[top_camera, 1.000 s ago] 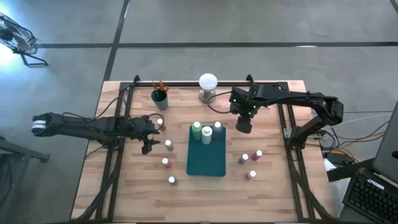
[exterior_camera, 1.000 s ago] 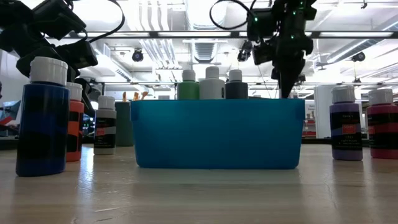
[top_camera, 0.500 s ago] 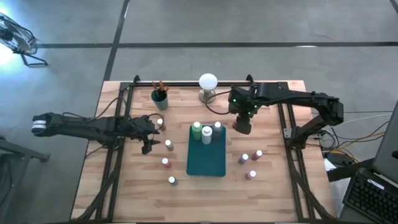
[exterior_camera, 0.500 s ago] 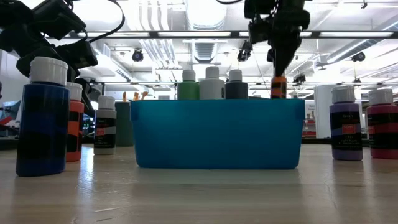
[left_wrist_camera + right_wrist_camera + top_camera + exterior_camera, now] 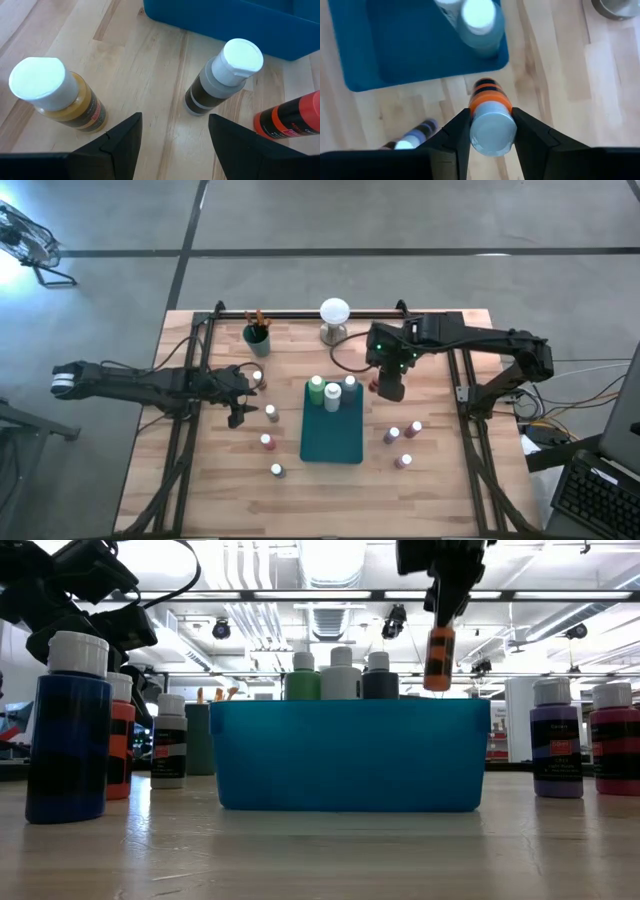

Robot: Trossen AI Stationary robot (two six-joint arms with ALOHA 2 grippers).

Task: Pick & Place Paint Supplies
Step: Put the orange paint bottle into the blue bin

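My right gripper (image 5: pixel 390 387) hangs just right of the teal tray's (image 5: pixel 332 442) far end, shut on an orange white-capped bottle (image 5: pixel 438 658). A green bottle (image 5: pixel 316 388), a white one (image 5: pixel 332 396) and a dark one (image 5: pixel 350 385) stand at the tray's far end. My left gripper (image 5: pixel 238 414) is open, low over the table's left half. Its wrist view shows an ochre bottle (image 5: pixel 62 100) and a grey one (image 5: pixel 220 80) standing ahead of its fingers, untouched. My right gripper pinches the orange bottle at its white cap (image 5: pixel 492 131), one finger (image 5: pixel 457 137) on each side. The fingers come from above, pointing down. The bottle hangs upright below them, lifted clear of the table, its base above the tray's rim (image 5: pixel 350 703) in the low view.
Loose bottles stand left of the tray (image 5: pixel 270 413) (image 5: pixel 267 442) (image 5: pixel 277 470) and right of it (image 5: pixel 392 436) (image 5: pixel 413 428) (image 5: pixel 404 461). A cup of brushes (image 5: pixel 257 335) and a white ball on a metal base (image 5: pixel 334 315) stand near the far edge.
My right gripper has risen, taking the orange bottle up from the table behind the tray until it hangs clear above the rim. It has also drifted slightly toward the tray.
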